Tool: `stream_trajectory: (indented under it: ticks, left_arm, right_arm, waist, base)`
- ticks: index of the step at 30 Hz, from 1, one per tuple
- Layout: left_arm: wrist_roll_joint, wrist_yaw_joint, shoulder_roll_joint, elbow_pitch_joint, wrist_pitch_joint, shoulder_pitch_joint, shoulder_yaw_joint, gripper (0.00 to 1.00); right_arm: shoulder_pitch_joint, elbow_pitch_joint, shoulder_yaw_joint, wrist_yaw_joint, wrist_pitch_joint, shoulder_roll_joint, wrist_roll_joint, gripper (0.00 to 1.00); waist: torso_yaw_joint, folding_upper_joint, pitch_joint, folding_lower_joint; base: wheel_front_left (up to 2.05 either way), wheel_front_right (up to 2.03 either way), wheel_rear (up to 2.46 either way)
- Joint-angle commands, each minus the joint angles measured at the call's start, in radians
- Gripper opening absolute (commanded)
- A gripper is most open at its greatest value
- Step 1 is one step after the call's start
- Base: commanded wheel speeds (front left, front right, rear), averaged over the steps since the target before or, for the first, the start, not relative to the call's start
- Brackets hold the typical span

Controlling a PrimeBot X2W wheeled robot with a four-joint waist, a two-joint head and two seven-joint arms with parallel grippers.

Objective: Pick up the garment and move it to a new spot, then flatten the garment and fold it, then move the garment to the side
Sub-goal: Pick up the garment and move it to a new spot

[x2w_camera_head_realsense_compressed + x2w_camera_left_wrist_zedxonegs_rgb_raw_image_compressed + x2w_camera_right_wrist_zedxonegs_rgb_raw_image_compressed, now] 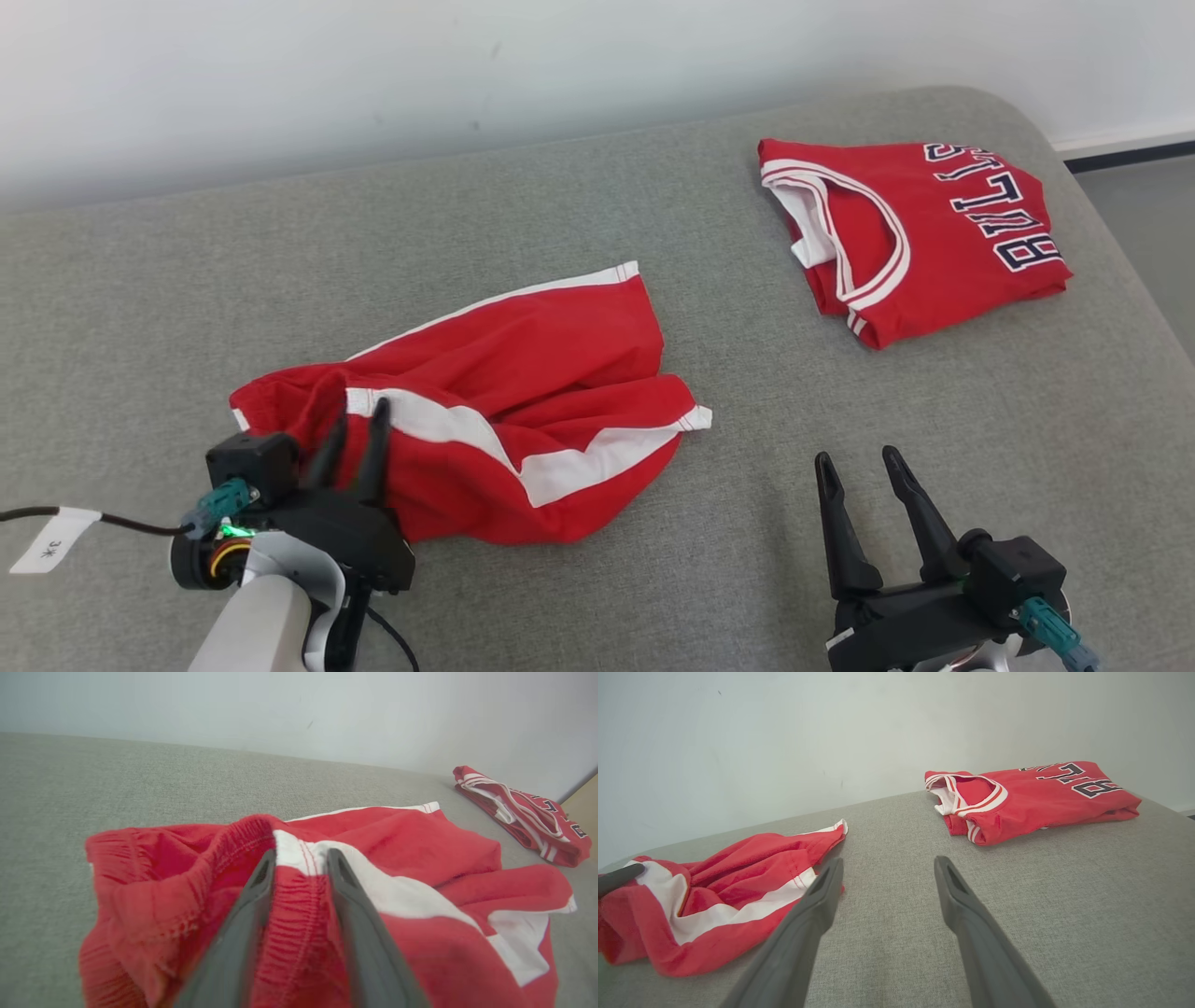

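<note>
1. Garment: red shorts (523, 392) with white side stripes, crumpled in a heap, left of centre on the grey fabric-covered surface (653, 579). Not flattened, not folded.
2. Left end effector (359, 415) sits at the near-left end of the heap. In the left wrist view its two fingers stand narrowly apart with a ridge of the elastic waistband (289, 933) bunched between them, cloth against both inner faces. Reads as a pinch on the waistband; firmness cannot be told.
3. Right end effector (857, 457): fingers spread wide, nothing between them, over bare surface to the right of the shorts and apart from them.
4. Step in hand, by judgement: the first pick-up, before the move to a new spot.
5. Next move calls for a secure pinch, then a lift high enough that the trailing legs clear the surface.
6. Folded red jersey (934, 233) lies far right, well apart. Both garments lie loose on the surface, not in any bin.
</note>
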Motion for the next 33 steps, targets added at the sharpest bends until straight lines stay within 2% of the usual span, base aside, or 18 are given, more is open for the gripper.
stream_trajectory:
  ticks: [1, 12, 18, 19, 20, 21, 33]
  left_arm:
    - [-0.013, -0.005, -0.002, 0.003, -0.012, 0.013, -0.002, 0.0]
    - [-0.056, -0.015, -0.009, -0.066, -0.035, 0.089, -0.021, 0.0]
    - [-0.077, -0.016, -0.005, -0.094, -0.032, 0.145, -0.031, 0.0]
    - [-0.077, -0.014, -0.006, -0.094, -0.035, 0.149, -0.032, 0.24]
    - [-0.067, -0.009, -0.003, -0.097, -0.039, 0.15, -0.036, 0.95]
    - [-0.06, -0.008, -0.002, -0.101, -0.045, 0.153, -0.038, 1.0]
    - [-0.009, 0.017, -0.002, -0.193, -0.102, 0.261, -0.002, 1.0]
  right_arm:
    - [-0.004, -0.003, 0.0, -0.002, -0.004, 0.0, -0.005, 1.0]
    - [0.037, 0.007, -0.001, -0.002, -0.004, 0.0, -0.016, 1.0]
    - [0.037, 0.01, 0.009, -0.002, -0.004, 0.0, -0.018, 1.0]
    - [0.039, 0.011, 0.01, -0.002, -0.004, 0.0, -0.019, 1.0]
    - [0.041, 0.012, 0.011, -0.002, -0.004, 0.0, -0.019, 1.0]
    - [0.043, 0.014, 0.011, -0.002, -0.004, 0.0, -0.02, 1.0]
    - [0.08, -0.01, -0.012, -0.002, -0.004, 0.0, -0.029, 1.0]
  waist:
    - [0.014, -0.0001, -0.011, -0.0001]
    - [0.091, -0.0001, -0.056, -0.0001]
    - [0.111, -0.0001, -0.071, -0.0001]
    - [0.113, -0.0001, -0.074, -0.0001]
    - [0.113, -0.0001, -0.077, -0.0001]
    - [0.115, -0.0001, -0.081, -0.0001]
    - [0.14, -0.0001, -0.134, -0.0001]
  base:
    - [0.0, 0.0, 0.0]
    - [0.0, 0.0, 0.0]
    - [0.0, 0.0, 0.0]
    - [0.0, 0.0, 0.0]
    - [0.0, 0.0, 0.0]
    - [0.0, 0.0, 0.0]
    - [0.0, 0.0, 0.0]
